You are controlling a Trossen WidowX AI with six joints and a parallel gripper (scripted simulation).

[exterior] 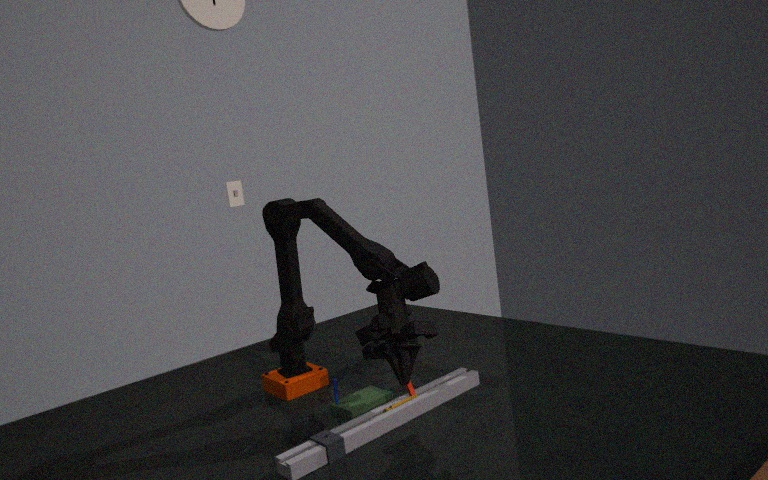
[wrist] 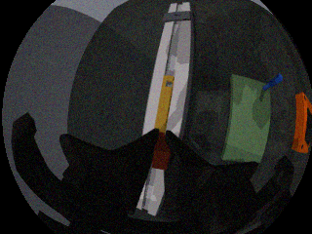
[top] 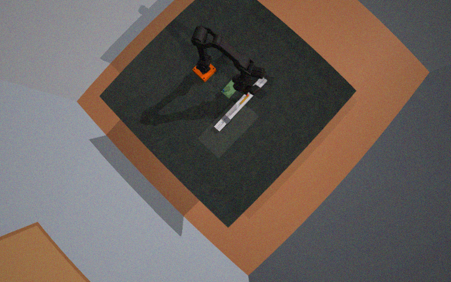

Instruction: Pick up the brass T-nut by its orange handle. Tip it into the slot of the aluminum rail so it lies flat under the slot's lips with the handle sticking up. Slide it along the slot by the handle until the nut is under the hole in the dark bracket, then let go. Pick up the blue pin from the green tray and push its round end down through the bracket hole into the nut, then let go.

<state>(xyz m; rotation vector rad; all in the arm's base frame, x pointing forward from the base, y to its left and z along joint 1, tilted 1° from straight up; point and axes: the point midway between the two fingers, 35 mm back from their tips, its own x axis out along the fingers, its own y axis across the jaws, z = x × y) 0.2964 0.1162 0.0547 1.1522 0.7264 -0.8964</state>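
Note:
My gripper [exterior: 407,383] [wrist: 162,132] is shut on the orange handle [exterior: 411,390] [wrist: 161,155], which stands up with a slight tilt from the rail. The brass T-nut [top: 244,99] [exterior: 400,404] [wrist: 165,103] lies along the slot line of the aluminum rail [top: 233,111] [exterior: 436,399] [wrist: 152,107], its hole toward the bracket. Whether it is fully under the lips is too small to tell. The dark bracket [top: 225,119] [exterior: 331,446] [wrist: 177,16] spans the rail near its far end in the wrist view. The blue pin [top: 223,90] [exterior: 336,390] [wrist: 273,82] stands in the green tray [top: 230,91] [exterior: 370,397] [wrist: 239,117].
The orange arm base [top: 204,72] [exterior: 295,383] [wrist: 300,122] is beyond the tray from the rail. The tray sits close beside the rail, on the base side. A paler rectangle [top: 221,141] shows on the dark mat [top: 256,167] on the rail's other side.

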